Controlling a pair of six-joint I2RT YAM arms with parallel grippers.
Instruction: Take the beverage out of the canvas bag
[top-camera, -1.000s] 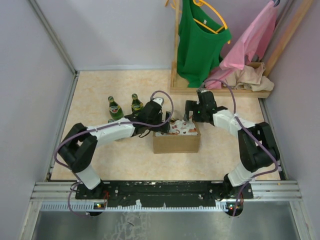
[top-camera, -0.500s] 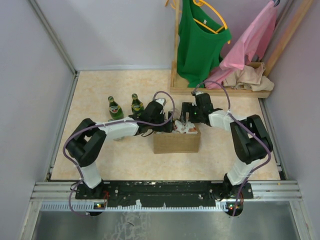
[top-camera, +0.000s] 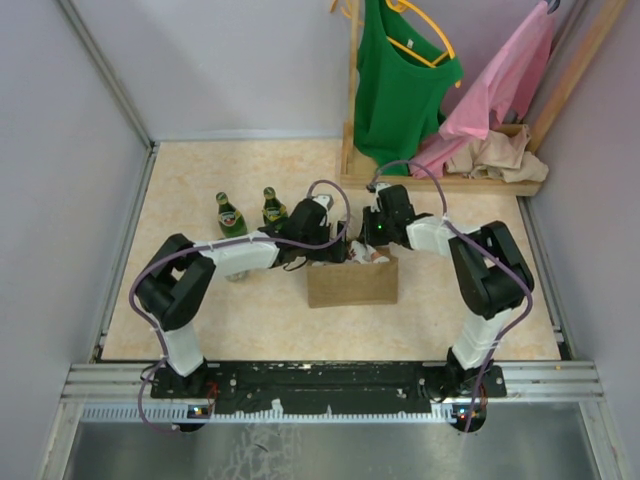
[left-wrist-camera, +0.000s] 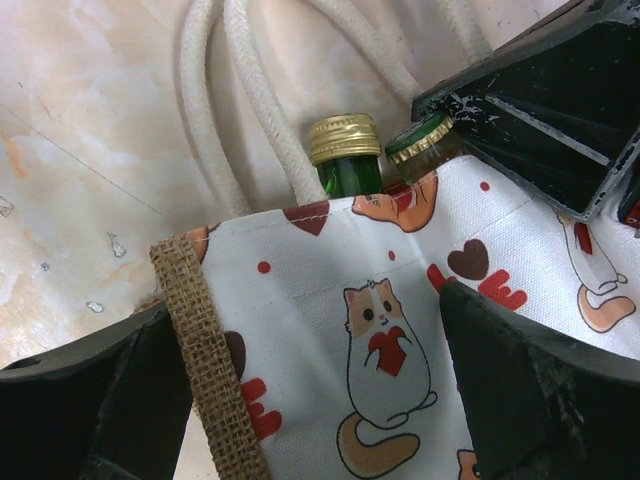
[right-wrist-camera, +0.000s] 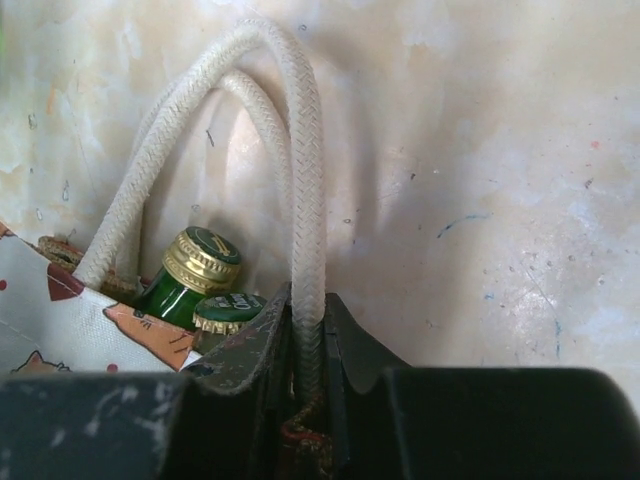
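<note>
The canvas bag (top-camera: 352, 283) stands mid-table, tan with a white cat-print panel (left-wrist-camera: 400, 330). Two green beverage bottles poke out of its mouth, one with a gold cap (left-wrist-camera: 345, 140) (right-wrist-camera: 201, 262) and one with a green cap (left-wrist-camera: 421, 141) (right-wrist-camera: 228, 312). My left gripper (left-wrist-camera: 305, 310) (top-camera: 335, 247) is open, its fingers on either side of the printed panel's top edge by the burlap trim (left-wrist-camera: 205, 360). My right gripper (right-wrist-camera: 310, 302) (top-camera: 375, 236) is at the bag's far side, shut on one white rope handle (right-wrist-camera: 303, 190).
Two more green bottles (top-camera: 231, 215) (top-camera: 272, 207) stand on the table left of the bag. A wooden rack (top-camera: 440, 180) with a green top and pink clothes is at the back right. Grey walls close in both sides.
My right gripper has moved left and down to the bag's far edge and shut on the rope handle. The left gripper shifted slightly toward the bag and stays open.
</note>
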